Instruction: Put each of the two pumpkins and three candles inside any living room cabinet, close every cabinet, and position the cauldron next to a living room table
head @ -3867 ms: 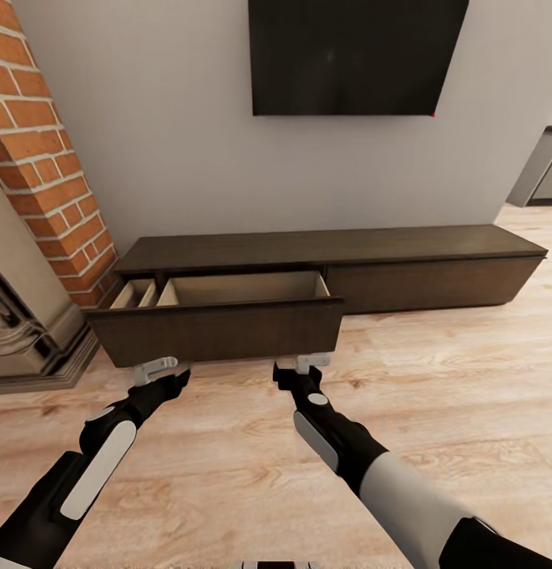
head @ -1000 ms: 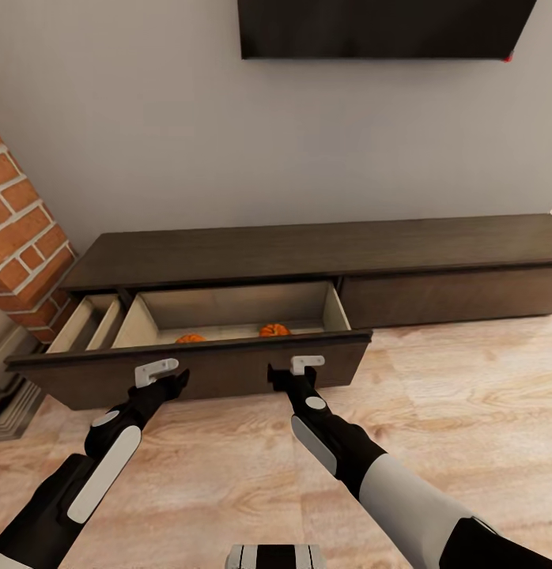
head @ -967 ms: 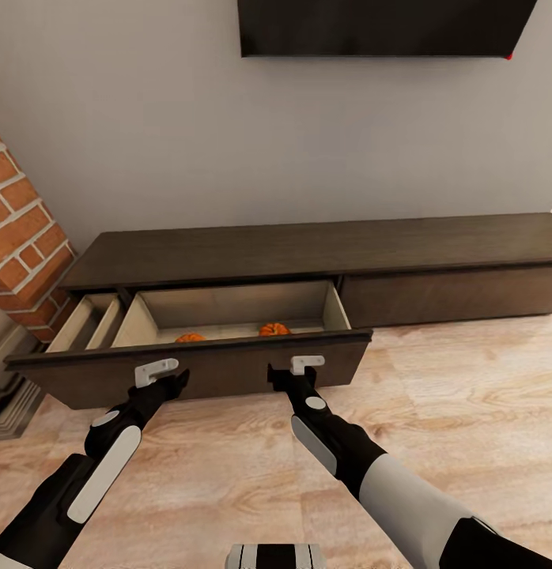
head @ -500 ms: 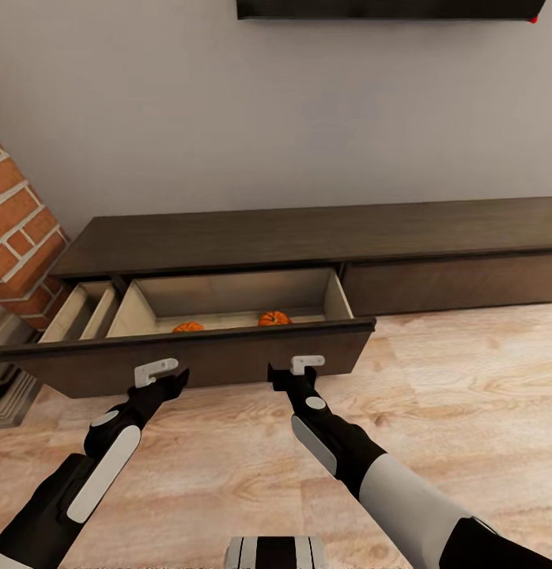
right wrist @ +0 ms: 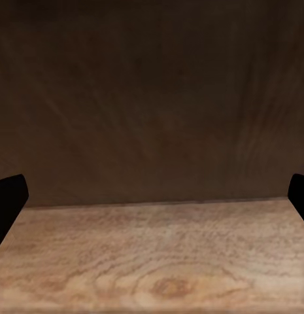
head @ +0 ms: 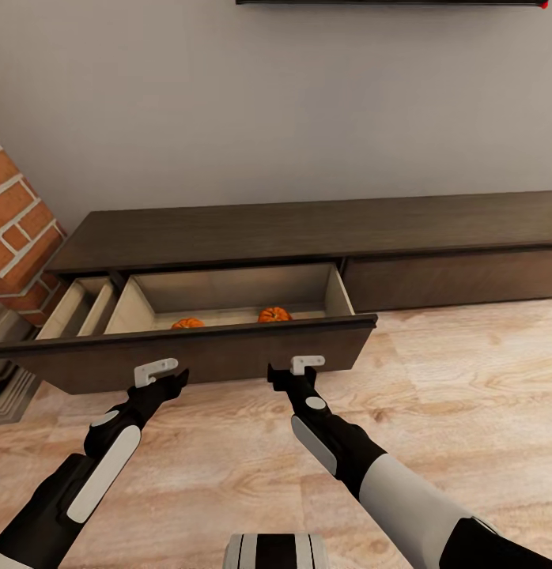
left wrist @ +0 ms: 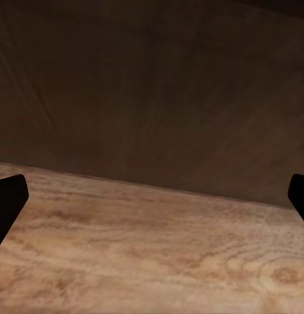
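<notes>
- The long low dark-brown wooden cabinet [head: 308, 237] stands against the grey wall, with its wide left drawer [head: 189, 356] pulled out over the light wood-plank floor [head: 466, 395].
- Inside the pale beige drawer interior lie 2 small bright-orange ribbed pumpkins, one [head: 187, 322] toward the left and the other [head: 274, 314] toward the right, well apart; the drawer front hides their lower halves.
- A narrower side compartment [head: 78, 304] of the same drawer shows beside the red-brick fireplace column [head: 19, 221].
- The left gripper [head: 156, 370] hangs just in front of the drawer's dark front, fingers spread; in the left wrist view its black fingertips [left wrist: 8, 203] sit at the 2 edges with nothing between them.
- The right gripper [head: 306, 364] is likewise close to the drawer front, released; the right wrist view shows black fingertips [right wrist: 8, 199] wide apart, facing the dark wood panel [right wrist: 152, 98] above the floor.
- Whether either gripper touches the drawer front cannot be told.
- The lower edge of a black wall TV [head: 387, 2] shows at the top.
</notes>
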Controlling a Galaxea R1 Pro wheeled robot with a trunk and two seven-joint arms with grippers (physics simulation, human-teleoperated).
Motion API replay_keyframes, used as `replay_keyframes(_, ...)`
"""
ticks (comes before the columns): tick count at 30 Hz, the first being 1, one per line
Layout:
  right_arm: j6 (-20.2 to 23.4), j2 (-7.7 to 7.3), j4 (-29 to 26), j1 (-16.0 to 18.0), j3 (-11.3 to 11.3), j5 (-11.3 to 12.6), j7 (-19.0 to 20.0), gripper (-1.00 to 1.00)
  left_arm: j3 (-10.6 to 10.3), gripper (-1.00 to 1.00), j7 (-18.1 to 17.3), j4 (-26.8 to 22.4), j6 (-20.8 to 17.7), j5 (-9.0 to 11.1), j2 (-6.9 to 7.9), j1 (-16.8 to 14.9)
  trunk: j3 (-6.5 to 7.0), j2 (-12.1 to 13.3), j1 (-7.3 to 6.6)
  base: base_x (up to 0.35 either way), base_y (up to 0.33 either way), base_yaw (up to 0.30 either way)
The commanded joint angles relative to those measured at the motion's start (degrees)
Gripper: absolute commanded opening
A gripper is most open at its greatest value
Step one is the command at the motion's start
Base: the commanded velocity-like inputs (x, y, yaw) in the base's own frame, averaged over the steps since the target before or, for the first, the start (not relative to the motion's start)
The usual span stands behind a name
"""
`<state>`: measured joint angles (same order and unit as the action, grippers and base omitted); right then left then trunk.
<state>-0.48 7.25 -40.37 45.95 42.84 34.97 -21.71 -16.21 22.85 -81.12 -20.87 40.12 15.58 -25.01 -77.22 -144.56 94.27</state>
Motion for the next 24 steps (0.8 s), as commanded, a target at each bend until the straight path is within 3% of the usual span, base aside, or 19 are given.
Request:
replay_keyframes(1,-0.05,-0.04,-0.06,0.05,0.31,0.45,-0.44,1.00,-0.13,1.00,0.56,-0.09,-0.05,0.57,0.06,-0.04,-0.04,-0.02,-0.01,0.000,0.000,0.000)
replay_keyframes(6,-0.05,-0.04,-0.06,0.08,0.31,0.45,-0.51,1.00,-0.04,1.00,0.54,-0.09,-0.05,0.63,0.06,-0.04,-0.04,-0.02,-0.01,0.050,0.000,0.000)
replay_keyframes(24,-0.05,-0.04,-0.06,0.09,0.31,0.44,-0.61,1.00,0.04,1.00,0.54,-0.09,-0.14,0.74,0.06,-0.04,-0.04,-0.02,-0.01,0.244,0.000,0.000)
